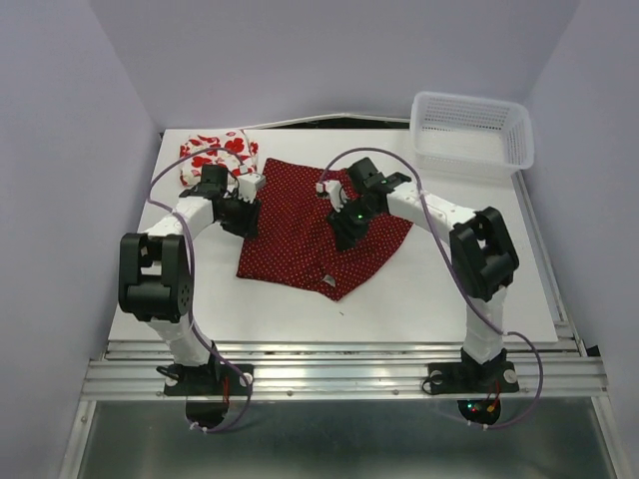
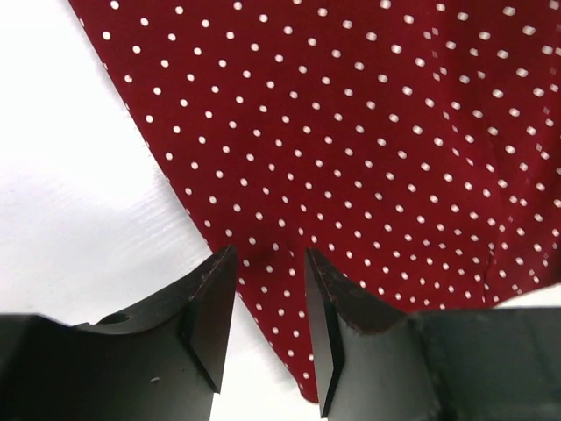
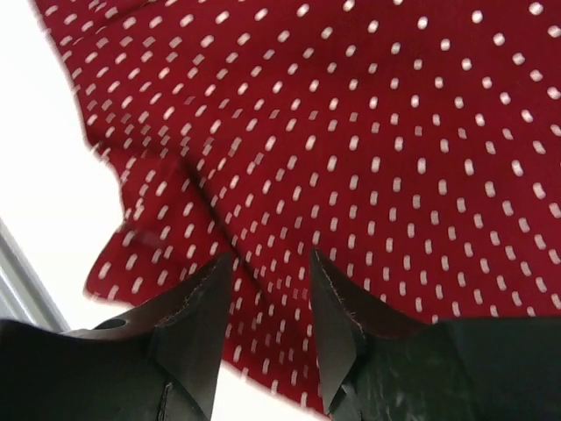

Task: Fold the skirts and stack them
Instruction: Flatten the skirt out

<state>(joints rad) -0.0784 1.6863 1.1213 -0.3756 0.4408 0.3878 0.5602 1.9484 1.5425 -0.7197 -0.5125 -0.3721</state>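
The dark red skirt [image 1: 310, 235] lies spread on the surface [image 1: 449, 289], the flowered skirt [image 1: 215, 150] bundled at its far left corner; the left hand [image 2: 270, 256] and right hand [image 3: 270, 259] each stand half apart above the red cloth, so the right hand should first smooth out the rumpled near edge for a square fold

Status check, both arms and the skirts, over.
Left gripper and right gripper part open, above dotted skirt, spread out, not yet folded. Floral skirt bundled far left. Basket far right, clear of work.
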